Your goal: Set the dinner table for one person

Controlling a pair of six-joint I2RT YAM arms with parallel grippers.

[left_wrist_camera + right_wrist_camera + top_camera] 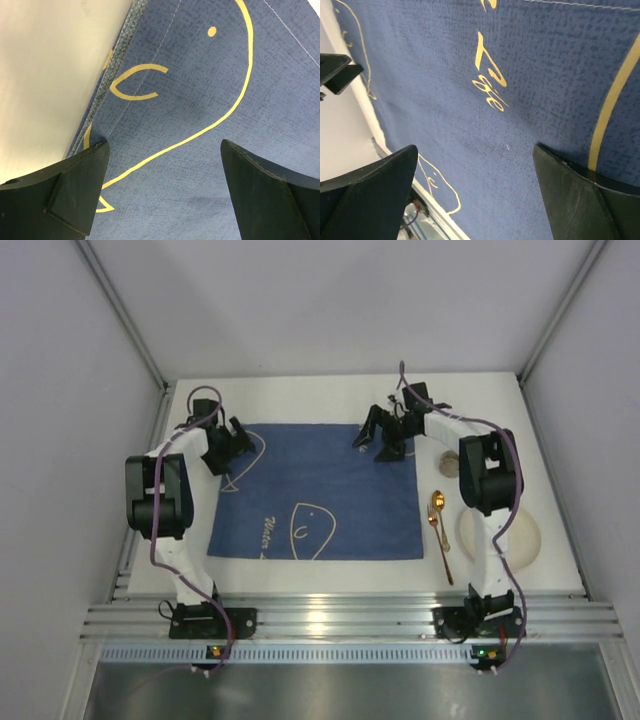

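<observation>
Blue cloth (330, 480) | left fingers (75, 195), right fingers (370, 192) spread, empty | spoon (441, 540), plate (528, 540): overhead only

Table (300, 400): big flat matte white rect. top, lying level, long side running L-R. Ribbed alu rail (350, 615) runs along its near edge, w/ glare spots on it. Plain white shows at far side & both ends.
</observation>
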